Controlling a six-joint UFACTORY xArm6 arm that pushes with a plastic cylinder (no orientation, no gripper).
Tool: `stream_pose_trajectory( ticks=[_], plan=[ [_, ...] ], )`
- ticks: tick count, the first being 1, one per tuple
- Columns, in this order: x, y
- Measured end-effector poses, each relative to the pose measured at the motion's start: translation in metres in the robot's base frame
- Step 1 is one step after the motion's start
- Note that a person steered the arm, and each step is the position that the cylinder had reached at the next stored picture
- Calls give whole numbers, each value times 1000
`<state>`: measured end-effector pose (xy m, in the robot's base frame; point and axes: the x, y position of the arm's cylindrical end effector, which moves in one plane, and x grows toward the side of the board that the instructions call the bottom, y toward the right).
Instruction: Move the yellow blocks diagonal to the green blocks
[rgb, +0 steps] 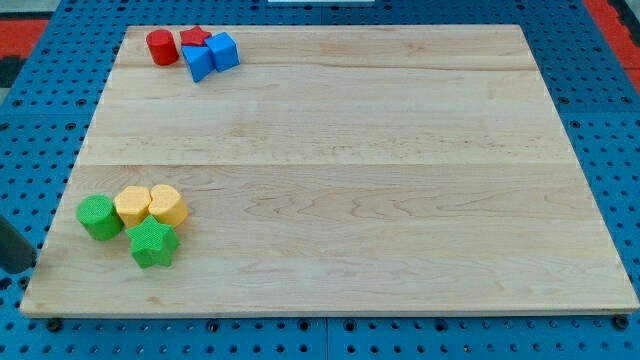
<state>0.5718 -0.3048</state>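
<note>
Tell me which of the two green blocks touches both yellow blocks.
The green star block, at the view's bottom of the cluster, meets both yellow blocks. The green cylinder touches only the left yellow one. My tip is not in view.

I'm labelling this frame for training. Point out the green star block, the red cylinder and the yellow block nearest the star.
green star block (152, 243), camera view, on its top face.
red cylinder (161, 46), camera view, on its round top.
yellow block (167, 204), camera view, on its top face.
</note>
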Motion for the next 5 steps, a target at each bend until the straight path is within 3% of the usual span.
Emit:
stream_pose_trajectory(
  ticks=[5],
  plan=[
    [-59,32]
  ],
)
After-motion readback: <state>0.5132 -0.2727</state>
